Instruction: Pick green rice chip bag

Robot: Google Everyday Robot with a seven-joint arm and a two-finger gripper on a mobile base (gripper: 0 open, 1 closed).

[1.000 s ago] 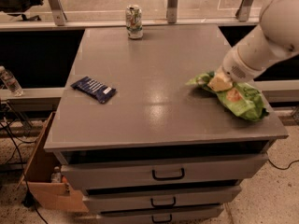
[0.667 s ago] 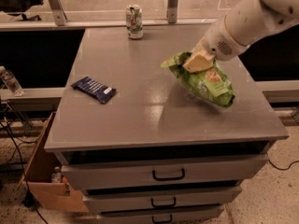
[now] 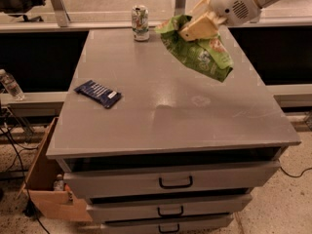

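Observation:
The green rice chip bag [image 3: 202,52] is a crinkly light-green bag hanging in the air above the right rear part of the grey cabinet top [image 3: 161,106]. My gripper [image 3: 192,28] comes in from the upper right and is shut on the bag's upper left end. The bag droops down and to the right from the fingers, clear of the surface.
A green-and-white can [image 3: 140,23] stands at the back edge of the cabinet top. A dark-blue flat wrapper [image 3: 98,93] lies at the left. Drawers [image 3: 175,182] are below the front edge. A cardboard box [image 3: 41,179] sits on the floor at the left.
The gripper has lifted the bag off the right side of the cabinet top and carried it up and to the left. The can and the wrapper have not moved.

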